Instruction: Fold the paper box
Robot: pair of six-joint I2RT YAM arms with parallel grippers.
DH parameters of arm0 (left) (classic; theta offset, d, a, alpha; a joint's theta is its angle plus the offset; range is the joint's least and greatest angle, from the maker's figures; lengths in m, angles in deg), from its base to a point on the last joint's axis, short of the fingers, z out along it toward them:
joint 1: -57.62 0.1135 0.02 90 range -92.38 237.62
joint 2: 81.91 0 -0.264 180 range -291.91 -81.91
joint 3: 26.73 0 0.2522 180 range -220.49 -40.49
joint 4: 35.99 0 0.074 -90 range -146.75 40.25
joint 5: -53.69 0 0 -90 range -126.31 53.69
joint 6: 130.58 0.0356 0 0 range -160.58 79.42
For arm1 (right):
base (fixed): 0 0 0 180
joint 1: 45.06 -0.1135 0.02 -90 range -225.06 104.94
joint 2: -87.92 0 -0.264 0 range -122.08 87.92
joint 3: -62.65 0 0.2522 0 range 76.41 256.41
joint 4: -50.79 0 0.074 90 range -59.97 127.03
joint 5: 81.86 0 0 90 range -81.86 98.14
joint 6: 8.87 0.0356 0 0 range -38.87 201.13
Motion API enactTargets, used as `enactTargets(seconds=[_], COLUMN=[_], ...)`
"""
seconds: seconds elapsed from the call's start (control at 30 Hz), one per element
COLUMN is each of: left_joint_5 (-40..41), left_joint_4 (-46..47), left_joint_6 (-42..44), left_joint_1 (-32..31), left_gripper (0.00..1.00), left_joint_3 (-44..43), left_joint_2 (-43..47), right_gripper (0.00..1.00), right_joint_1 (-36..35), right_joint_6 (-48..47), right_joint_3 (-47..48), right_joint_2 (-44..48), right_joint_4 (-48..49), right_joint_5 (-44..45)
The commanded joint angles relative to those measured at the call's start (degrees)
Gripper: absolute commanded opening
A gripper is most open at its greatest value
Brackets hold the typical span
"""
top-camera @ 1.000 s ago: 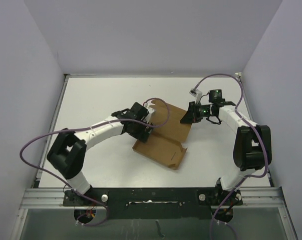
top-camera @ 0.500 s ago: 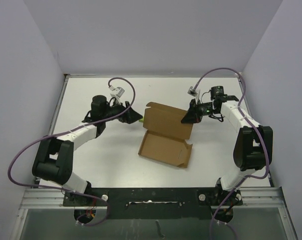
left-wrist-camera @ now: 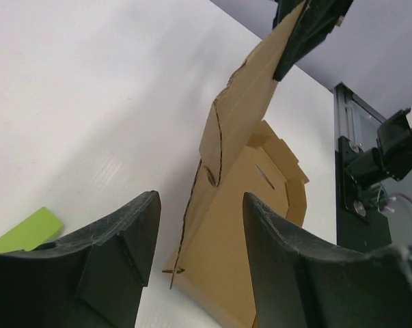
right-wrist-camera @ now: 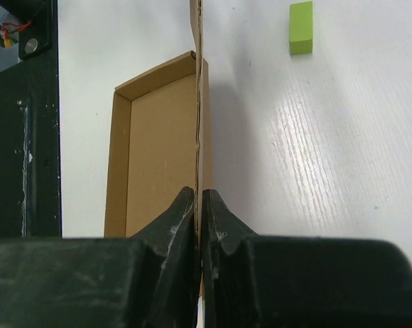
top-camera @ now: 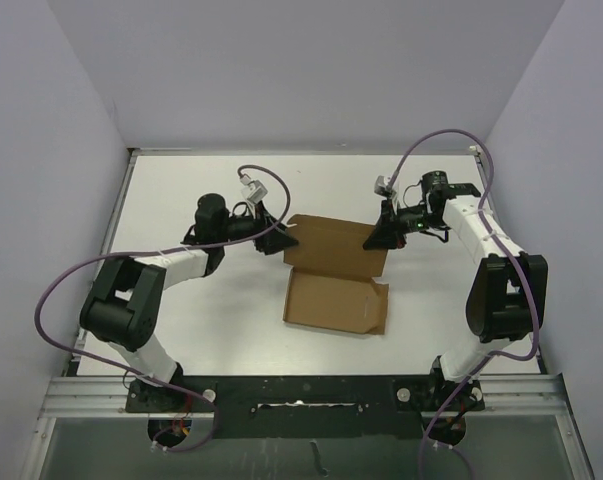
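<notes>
The plain brown kraft cardboard mailer box (top-camera: 336, 300) lies at the middle of the white table (top-camera: 181, 200), its shallow tray flat on the surface with low side walls standing up, as the right wrist view shows (right-wrist-camera: 158, 157). Its broad lid panel is lifted along the far hinge, tilted up rather than flat. The right gripper (top-camera: 378, 237) is clamped tight on the right edge of that panel, the thin board sandwiched between its two black fingers (right-wrist-camera: 182, 225), and this pinch seems to be what holds the lid up so that the fold can be worked from the other side. The right arm reaches in from the right, elbow bent, wrist turned towards the centre of the table. The left arm stretches low across the table from the left, its forearm nearly level, so that the left gripper (top-camera: 274, 238) faces the lid's free left edge. In the left wrist view its jaws stand apart with nothing between the pads, and the raised panel (left-wrist-camera: 240, 137) shows edge-on in the gap, a little ahead of the fingers (left-wrist-camera: 134, 239); it appears lined up to take that edge or its side flap, which is probably the next step. A small yellow-green block (right-wrist-camera: 301, 27) lies on the table just beside the left fingers, clear of the box.
</notes>
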Motion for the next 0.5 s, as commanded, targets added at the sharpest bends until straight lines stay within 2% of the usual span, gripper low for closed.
enactTargets(seconds=[0.0,0.13,0.27,0.4,0.47], left_joint_5=[-4.57,-6.86,-7.50,-5.99,-4.28], left_joint_4=[3.62,6.79,9.94,13.16,15.83], left_joint_6=[3.70,1.34,-0.20,-0.96,-0.93], left_joint_1=[-2.10,-2.16,-2.16,-2.31,-2.46], left_gripper=[0.42,0.17,0.00,0.00,0.00], left_joint_3=[-2.78,-3.27,-3.00,-1.17,0.69], left_joint_2=[-2.46,-4.13,-4.92,-4.75,-4.16], right_gripper=[0.00,0.00,0.00,0.04,0.16], right_joint_1=[-1.05,-1.43,-1.54,-1.55,-1.35], right_joint_6=[-6.72,-7.68,-7.91,-7.20,-6.43], right_joint_3=[2.06,2.15,2.15,2.15,2.08], right_joint_2=[3.27,3.32,3.52,3.76,4.06], right_joint_4=[-4.43,-4.97,-5.15,-4.94,-4.71], right_joint_5=[-3.34,-3.00,-2.88,-2.76,-2.26])
